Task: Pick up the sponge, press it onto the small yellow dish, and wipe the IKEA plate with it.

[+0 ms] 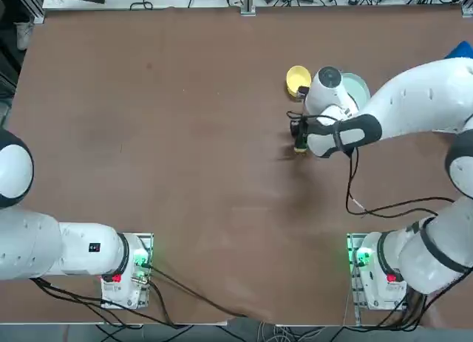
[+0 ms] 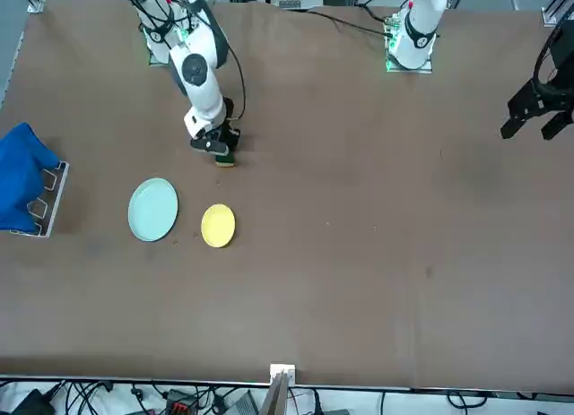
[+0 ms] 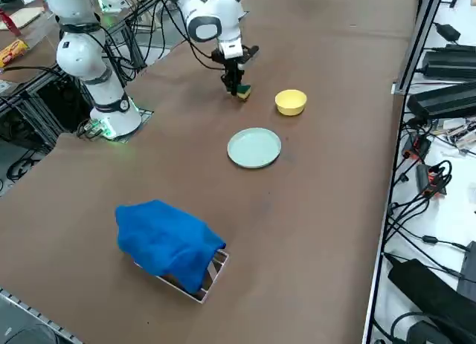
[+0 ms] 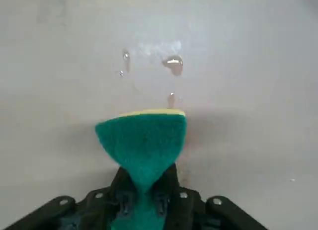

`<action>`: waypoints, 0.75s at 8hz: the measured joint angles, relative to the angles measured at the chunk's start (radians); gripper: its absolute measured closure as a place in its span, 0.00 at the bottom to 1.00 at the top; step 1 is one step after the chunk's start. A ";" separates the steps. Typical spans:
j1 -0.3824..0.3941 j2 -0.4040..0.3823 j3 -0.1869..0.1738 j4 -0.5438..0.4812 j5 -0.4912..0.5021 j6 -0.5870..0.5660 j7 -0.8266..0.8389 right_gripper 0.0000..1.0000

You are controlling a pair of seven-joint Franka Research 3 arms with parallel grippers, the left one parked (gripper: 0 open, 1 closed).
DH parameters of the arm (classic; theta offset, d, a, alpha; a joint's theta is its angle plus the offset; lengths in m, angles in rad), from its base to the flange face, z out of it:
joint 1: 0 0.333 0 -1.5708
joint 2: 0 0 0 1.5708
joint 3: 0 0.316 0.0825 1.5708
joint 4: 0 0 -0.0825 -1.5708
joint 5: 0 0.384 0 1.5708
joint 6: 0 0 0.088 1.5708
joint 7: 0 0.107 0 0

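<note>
Top view, L to R: sponge (image 1: 300, 144) sits low over the brown table (image 1: 185, 172), pinched in the right gripper (image 1: 299, 139) — fingers clamped on its sides, green top squeezed narrow btwn them in the wrist view (image 4: 141, 145), yellow layer at the far edge. Can't tell if it touches the table. A few water droplets (image 4: 173, 64) on the surface just beyond it. Small yellow dish (image 1: 298, 80) lies farther from the robot's base than the sponge, near but apart. IKEA plate (image 1: 356, 87) just R of the dish — partly hidden under the arm. Side view: blue cloth (image 3: 167, 242) over a rack, well apart.
</note>
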State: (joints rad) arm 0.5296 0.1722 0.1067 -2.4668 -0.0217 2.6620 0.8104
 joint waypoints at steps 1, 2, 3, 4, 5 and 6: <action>0.000 -0.034 -0.003 0.012 0.000 -0.046 -0.001 0.78; -0.002 -0.060 -0.007 0.035 0.000 -0.099 -0.001 0.78; -0.008 -0.073 -0.009 0.079 0.000 -0.167 -0.002 0.79; -0.019 -0.075 -0.011 0.143 -0.001 -0.252 -0.011 0.80; -0.035 -0.070 -0.013 0.215 -0.001 -0.346 -0.036 0.80; -0.054 -0.057 -0.014 0.291 -0.001 -0.439 -0.061 0.80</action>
State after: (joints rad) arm 0.4758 0.1149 0.0926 -2.1763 -0.0224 2.2232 0.7490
